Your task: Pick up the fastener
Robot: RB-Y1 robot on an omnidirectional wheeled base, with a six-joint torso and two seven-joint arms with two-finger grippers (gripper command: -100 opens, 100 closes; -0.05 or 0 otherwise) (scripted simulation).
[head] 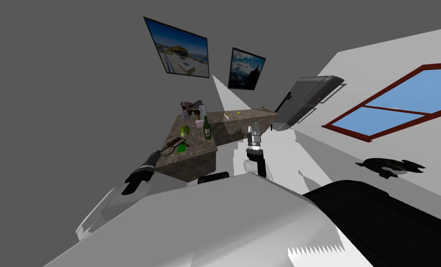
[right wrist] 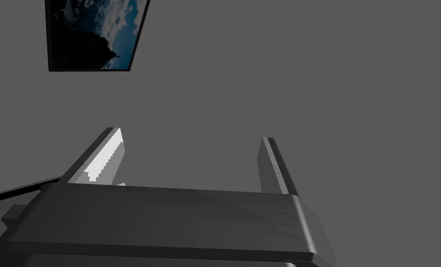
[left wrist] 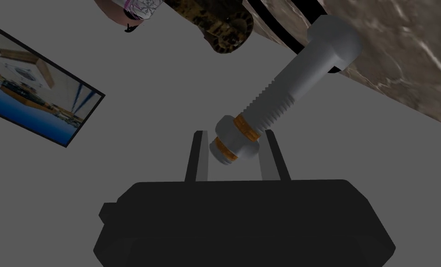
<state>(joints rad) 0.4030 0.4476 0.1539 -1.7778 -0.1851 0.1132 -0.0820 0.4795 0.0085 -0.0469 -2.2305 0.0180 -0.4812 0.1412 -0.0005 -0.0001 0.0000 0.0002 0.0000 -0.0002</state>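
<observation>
L jaws pinching bolt [left wrist: 280,99] at nut end, head pointing out toward counter [left wrist: 400,55], R jaws apart

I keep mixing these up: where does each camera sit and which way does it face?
Head: on the head, steeply down and forward at the counter; both arms show.
Left wrist: on the left hand, along the left tool, shut on the bolt, toward the counter's edge.
Right wrist: on the right hand, along the open right tool, at a wall.
Shared: head and left wrist both show the counter.
</observation>
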